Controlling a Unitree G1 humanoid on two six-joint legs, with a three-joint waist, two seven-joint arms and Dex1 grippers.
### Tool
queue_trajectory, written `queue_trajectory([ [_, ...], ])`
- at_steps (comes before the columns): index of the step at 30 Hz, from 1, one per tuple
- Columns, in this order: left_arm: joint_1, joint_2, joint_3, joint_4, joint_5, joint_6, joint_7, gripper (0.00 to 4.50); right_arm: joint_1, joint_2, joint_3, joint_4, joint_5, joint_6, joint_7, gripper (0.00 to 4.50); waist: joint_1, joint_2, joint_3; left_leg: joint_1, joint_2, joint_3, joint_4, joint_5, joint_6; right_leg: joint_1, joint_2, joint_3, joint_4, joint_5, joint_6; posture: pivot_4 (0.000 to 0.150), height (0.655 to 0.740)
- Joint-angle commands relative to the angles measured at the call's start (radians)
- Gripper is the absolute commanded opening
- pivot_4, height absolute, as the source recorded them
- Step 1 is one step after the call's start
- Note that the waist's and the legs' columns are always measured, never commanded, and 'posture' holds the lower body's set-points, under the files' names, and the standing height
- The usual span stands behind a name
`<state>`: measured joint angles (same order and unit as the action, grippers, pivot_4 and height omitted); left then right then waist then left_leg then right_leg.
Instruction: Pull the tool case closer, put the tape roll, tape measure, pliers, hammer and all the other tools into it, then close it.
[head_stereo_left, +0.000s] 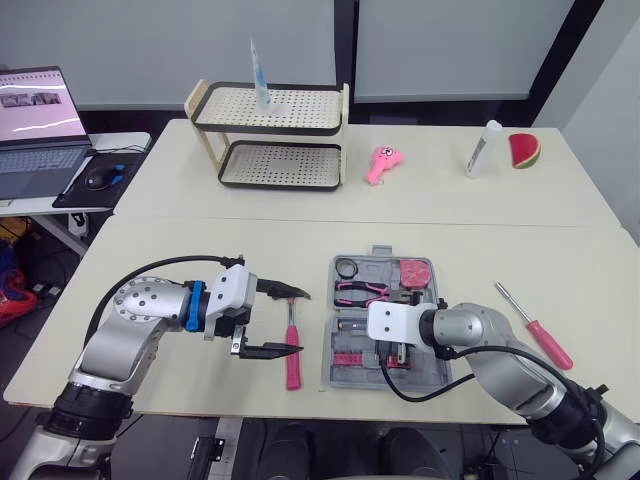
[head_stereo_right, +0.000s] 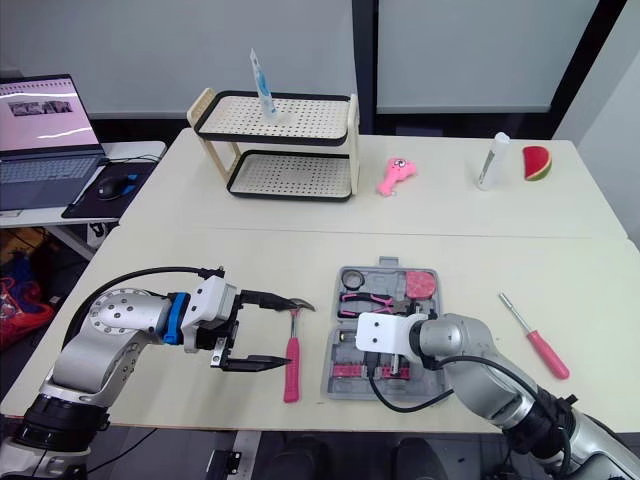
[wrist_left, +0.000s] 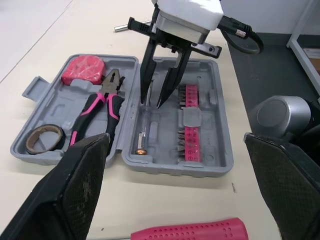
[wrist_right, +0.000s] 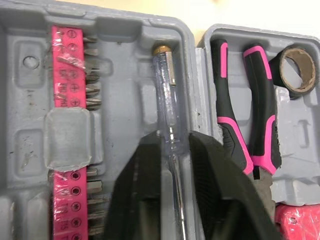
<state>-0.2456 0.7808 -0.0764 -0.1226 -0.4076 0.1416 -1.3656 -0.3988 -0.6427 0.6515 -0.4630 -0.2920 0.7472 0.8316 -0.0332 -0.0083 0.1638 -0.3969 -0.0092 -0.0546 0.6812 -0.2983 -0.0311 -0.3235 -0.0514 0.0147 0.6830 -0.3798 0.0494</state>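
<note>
The grey tool case lies open near the table's front edge. It holds a tape roll, pink-handled pliers, a pink tape measure and a pink bit strip. My right gripper hangs over the case, open a little. Its fingers straddle a clear screwdriver lying in its slot. A pink-handled hammer lies just left of the case. My left gripper stands wide open above it, one finger toward its head, the other toward its handle. A pink-handled screwdriver lies right of the case.
At the back stand a two-tier rack, a pink toy, a white bottle and a watermelon slice. A laptop sits on a side desk at the far left.
</note>
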Motion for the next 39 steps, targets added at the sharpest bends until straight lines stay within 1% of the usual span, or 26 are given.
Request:
queue_trajectory([
  [1, 0.002, 0.003, 0.005, -0.023, -0.003, -0.011, -0.002, 4.50, 0.005, 0.012, -0.021, -0.008, -0.006, -0.018, -0.013, 0.09, 0.000, 0.000, 0.000, 0.000, 0.000, 0.000, 0.000, 0.000, 0.000, 0.000, 0.000, 0.000, 0.000, 0.000, 0.000, 0.150, 0.7400],
  [2, 0.003, 0.004, 0.006, -0.024, -0.003, -0.011, -0.002, 4.50, 0.006, 0.014, -0.021, -0.006, -0.008, -0.018, -0.015, 0.01, 0.000, 0.000, 0.000, 0.000, 0.000, 0.000, 0.000, 0.000, 0.000, 0.000, 0.000, 0.000, 0.000, 0.000, 0.000, 0.150, 0.7400],
  [12, 0.002, 0.004, 0.005, -0.023, 0.001, -0.012, 0.002, 4.50, 0.018, 0.045, -0.008, 0.071, -0.035, -0.035, -0.052, 0.01, 0.000, 0.000, 0.000, 0.000, 0.000, 0.000, 0.000, 0.000, 0.000, 0.000, 0.000, 0.000, 0.000, 0.000, 0.000, 0.150, 0.7400],
  [16, 0.002, 0.005, 0.005, -0.025, 0.002, -0.008, 0.003, 4.50, 0.042, 0.044, 0.003, 0.074, -0.045, -0.041, -0.049, 0.01, 0.001, 0.000, 0.000, 0.000, 0.000, 0.000, 0.000, 0.000, 0.000, 0.000, 0.000, 0.000, 0.000, 0.000, 0.000, 0.150, 0.7400],
  [21, 0.001, 0.004, 0.004, -0.023, 0.003, -0.008, 0.004, 4.50, 0.046, 0.049, -0.024, 0.057, -0.049, -0.040, -0.050, 0.01, 0.001, 0.000, 0.000, 0.000, 0.000, 0.000, 0.000, 0.000, 0.000, 0.000, 0.000, 0.000, 0.000, 0.000, 0.000, 0.150, 0.7400],
  [25, -0.012, -0.001, 0.016, -0.010, -0.004, -0.007, 0.009, 4.50, 0.036, 0.032, -0.091, 0.000, -0.003, -0.049, -0.019, 0.01, 0.001, 0.000, 0.000, 0.000, 0.000, 0.000, 0.000, 0.000, 0.000, 0.000, 0.000, 0.000, 0.000, 0.000, 0.000, 0.150, 0.7400],
  [28, -0.032, 0.021, 0.079, 0.029, -0.043, 0.043, 0.027, 4.50, 0.066, 0.004, -0.276, -0.111, 0.149, -0.060, 0.054, 0.01, 0.001, 0.000, 0.000, 0.000, 0.000, 0.000, 0.000, 0.000, 0.000, -0.001, 0.000, 0.000, 0.001, 0.000, 0.000, 0.150, 0.7400],
  [31, -0.033, 0.073, 0.146, 0.098, -0.051, 0.065, 0.028, 4.50, 0.157, -0.055, -0.555, -0.171, 0.359, -0.073, 0.167, 0.01, 0.002, 0.000, 0.000, -0.001, 0.000, 0.000, 0.000, 0.000, 0.000, -0.001, 0.000, 0.000, 0.001, 0.000, 0.000, 0.150, 0.7400],
  [32, -0.033, 0.084, 0.157, 0.108, -0.055, 0.076, 0.027, 4.50, 0.177, -0.069, -0.611, -0.175, 0.408, -0.063, 0.190, 0.01, 0.003, 0.000, 0.000, -0.001, 0.000, 0.000, 0.000, 0.000, 0.000, 0.000, 0.000, -0.001, 0.000, 0.000, 0.000, 0.150, 0.7400],
  [34, -0.043, 0.109, 0.203, 0.142, -0.072, 0.119, 0.045, 4.50, 0.239, -0.115, -0.766, -0.147, 0.508, -0.084, 0.257, 0.40, 0.003, 0.000, 0.000, -0.001, 0.000, 0.000, 0.000, 0.000, 0.000, 0.001, 0.000, -0.001, -0.001, 0.000, 0.000, 0.150, 0.7400],
  [36, -0.043, 0.148, 0.264, 0.192, -0.080, 0.163, 0.065, 4.50, 0.323, -0.171, -0.961, -0.074, 0.589, -0.134, 0.342, 0.77, 0.007, 0.000, 0.000, 0.000, 0.000, 0.000, 0.000, 0.000, 0.001, 0.002, 0.000, -0.001, -0.001, 0.000, 0.000, 0.150, 0.7400],
  [37, -0.036, 0.162, 0.289, 0.218, -0.081, 0.172, 0.070, 4.50, 0.366, -0.192, -1.034, -0.038, 0.613, -0.149, 0.369, 0.96, 0.006, 0.000, 0.000, 0.000, 0.000, -0.001, 0.000, -0.002, 0.003, 0.002, 0.000, -0.001, -0.001, 0.000, 0.000, 0.150, 0.7400],
  [39, -0.014, 0.183, 0.331, 0.276, -0.074, 0.166, 0.078, 4.50, 0.448, -0.232, -1.154, 0.052, 0.616, -0.199, 0.397, 1.42, 0.006, 0.000, 0.000, 0.000, 0.000, 0.000, 0.000, -0.002, 0.004, 0.002, 0.000, -0.001, -0.001, 0.000, 0.000, 0.150, 0.7400],
])
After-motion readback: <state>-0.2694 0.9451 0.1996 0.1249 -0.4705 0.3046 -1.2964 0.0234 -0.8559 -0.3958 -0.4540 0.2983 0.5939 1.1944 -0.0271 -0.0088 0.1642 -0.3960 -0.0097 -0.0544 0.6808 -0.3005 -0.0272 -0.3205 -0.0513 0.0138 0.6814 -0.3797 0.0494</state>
